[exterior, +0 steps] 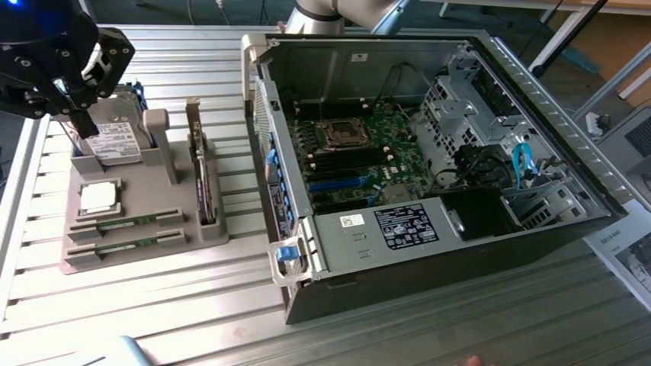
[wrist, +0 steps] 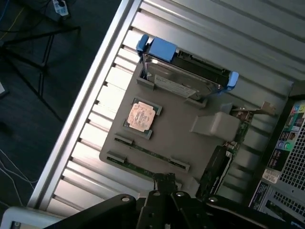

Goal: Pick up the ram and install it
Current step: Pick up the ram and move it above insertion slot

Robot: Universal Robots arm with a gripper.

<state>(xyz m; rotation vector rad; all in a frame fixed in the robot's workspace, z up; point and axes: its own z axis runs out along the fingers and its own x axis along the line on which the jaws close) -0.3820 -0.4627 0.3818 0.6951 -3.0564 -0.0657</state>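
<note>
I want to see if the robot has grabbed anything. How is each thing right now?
ram sticks: lying in their slots on the gray holder, not picked up.
processor: lying flat in its pocket.
hard drive: standing on edge in the holder.
computer case: side open, motherboard showing.
gripper: above the ram side of the holder, away from the hard drive.

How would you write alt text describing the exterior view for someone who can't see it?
A black robot gripper hangs above a grey parts holder holding a hard drive, a processor chip and two green ram sticks. On the exterior view's right lies an open computer case.
</note>
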